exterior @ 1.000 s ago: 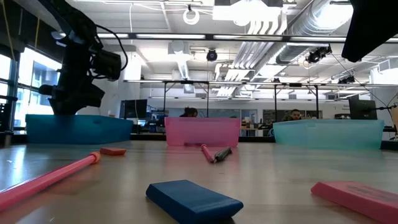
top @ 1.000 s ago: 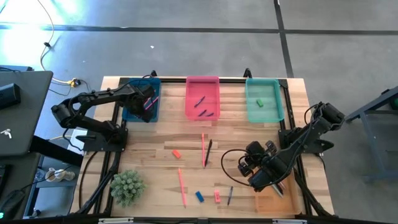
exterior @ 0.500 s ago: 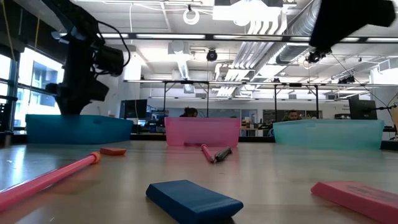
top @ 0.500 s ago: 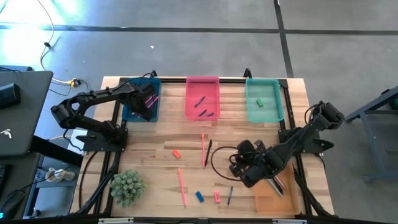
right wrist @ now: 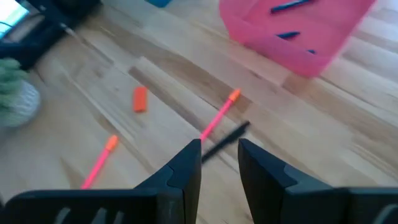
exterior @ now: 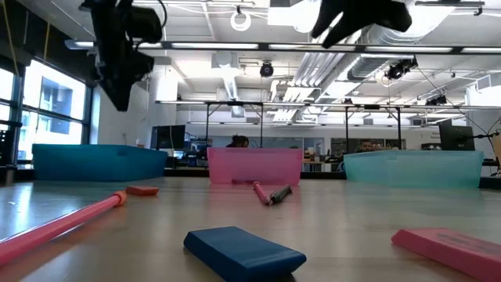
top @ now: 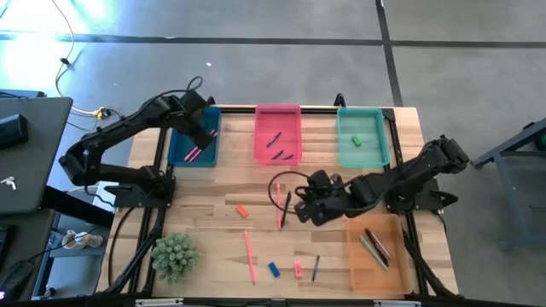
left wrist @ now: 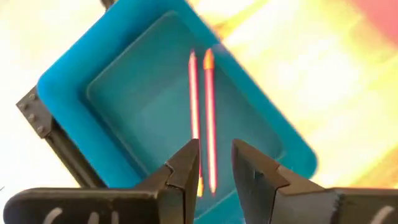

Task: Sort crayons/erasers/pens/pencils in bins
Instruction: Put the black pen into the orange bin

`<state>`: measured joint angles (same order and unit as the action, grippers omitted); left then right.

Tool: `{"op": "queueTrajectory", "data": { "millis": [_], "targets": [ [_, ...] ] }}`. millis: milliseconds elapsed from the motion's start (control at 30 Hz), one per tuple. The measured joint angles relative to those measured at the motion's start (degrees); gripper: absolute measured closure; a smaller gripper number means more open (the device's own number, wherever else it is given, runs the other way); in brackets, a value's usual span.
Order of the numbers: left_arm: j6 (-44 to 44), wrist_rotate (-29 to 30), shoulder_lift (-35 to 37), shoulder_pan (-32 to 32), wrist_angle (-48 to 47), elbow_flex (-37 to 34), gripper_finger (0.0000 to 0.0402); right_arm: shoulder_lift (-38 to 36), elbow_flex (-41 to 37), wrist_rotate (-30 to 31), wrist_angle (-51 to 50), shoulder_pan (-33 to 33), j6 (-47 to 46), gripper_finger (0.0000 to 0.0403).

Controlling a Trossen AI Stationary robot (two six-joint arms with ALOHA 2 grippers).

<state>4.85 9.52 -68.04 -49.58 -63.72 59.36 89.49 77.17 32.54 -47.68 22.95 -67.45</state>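
**Over mid-table: right arm swings in for the next stick**

Above the table's middle I now have the right gripper (top: 300, 207), fingers a little apart and holding nothing. A second ago it hung over the orange bin (top: 374, 275) at the near right corner; since then it has swept across toward the pink stick (top: 278, 205) and black pen (top: 286, 207) lying side by side. My wrist camera looks at a slant on that pair, so I judge one of them is the next pick.

A dark stick and a lighter one lie in the orange bin, which tells me that drop is done.

My left gripper (top: 201, 134) has lifted from the blue bin (top: 176, 152) and hangs above it, jaws slightly parted and empty, with two pink sticks (left wrist: 202, 121) lying in the bin below.

Left to sort, as I read it: the orange eraser (top: 242, 210), a long pink stick (top: 249, 256), the blue eraser (top: 273, 269), the pink eraser (top: 298, 269) and a dark pen (top: 315, 268). The green eraser (top: 356, 141) sits in the teal bin (top: 381, 145); the pink bin (top: 260, 145) holds dark pens.
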Motion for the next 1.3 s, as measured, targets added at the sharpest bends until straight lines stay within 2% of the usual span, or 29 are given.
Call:
{"op": "queueTrajectory", "data": {
  "millis": [167, 333, 667, 867, 1033, 1200, 1300],
  "targets": [
    [-0.5, -5.7, 5.5, 0.4, -0.8, 0.2, 0.0323, 0.0, 0.0, -3.9, 7.3, -3.5, 6.4, 0.0304],
    [2.7, -10.3, 12.1, 2.5, -0.7, -2.2, 0.0323, 0.0, 0.0, -4.8, 13.9, -6.8, 12.9, 0.0304],
    [12.7, -10.8, 24.6, 11.9, 3.5, -10.9, 0.0327, 0.0, 0.0, -8.9, 19.1, -12.4, 21.0, 0.0304],
    [16.0, -10.8, 25.8, 18.6, 8.7, -11.2, 0.0331, 0.2, 1.2, -10.8, 18.9, -14.7, 25.3, 0.0304],
    [17.1, -10.3, 24.6, 23.9, 9.2, -11.2, 0.0332, 0.3, 6.0, -8.6, 17.2, -16.0, 30.4, 0.0304],
    [17.5, -6.8, 23.6, 28.2, 9.0, -11.2, 0.0332, 0.3, 8.5, -8.4, 11.9, -17.2, 28.2, 0.0304],
    [17.5, -3.7, 23.0, 29.7, 8.2, -11.2, 0.0332, 0.9, 8.5, -11.2, 9.0, -17.5, 22.4, 0.0304]
  ]
}}
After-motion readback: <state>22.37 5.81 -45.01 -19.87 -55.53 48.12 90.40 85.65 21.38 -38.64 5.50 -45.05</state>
